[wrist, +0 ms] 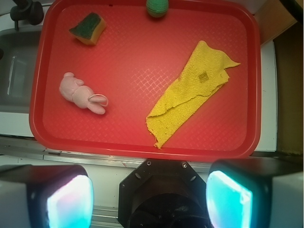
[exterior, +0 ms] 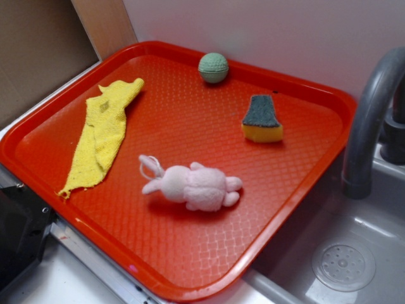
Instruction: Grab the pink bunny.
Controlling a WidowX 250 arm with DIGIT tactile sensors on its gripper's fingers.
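Pink bunny (exterior: 193, 185) location, exterior view: lying on its side on the red tray (exterior: 171, 120), toward the near edge, ears pointing toward the yellow cloth (exterior: 104, 130), well apart from the sponge (exterior: 262, 118) and the green ball (exterior: 213, 67). No arm appears in this view, so the approach step has not begun. Wrist view: the pincer (wrist: 149, 197) sits high above the tray's near rim, its two pads spread wide with nothing between them; the bunny lies at the left of the tray, the cloth at centre-right. Exact height above the tray cannot be judged from this angle. Next move, as a judgement: translate toward the bunny, align the pads across its body and not along its length, then descend and close.
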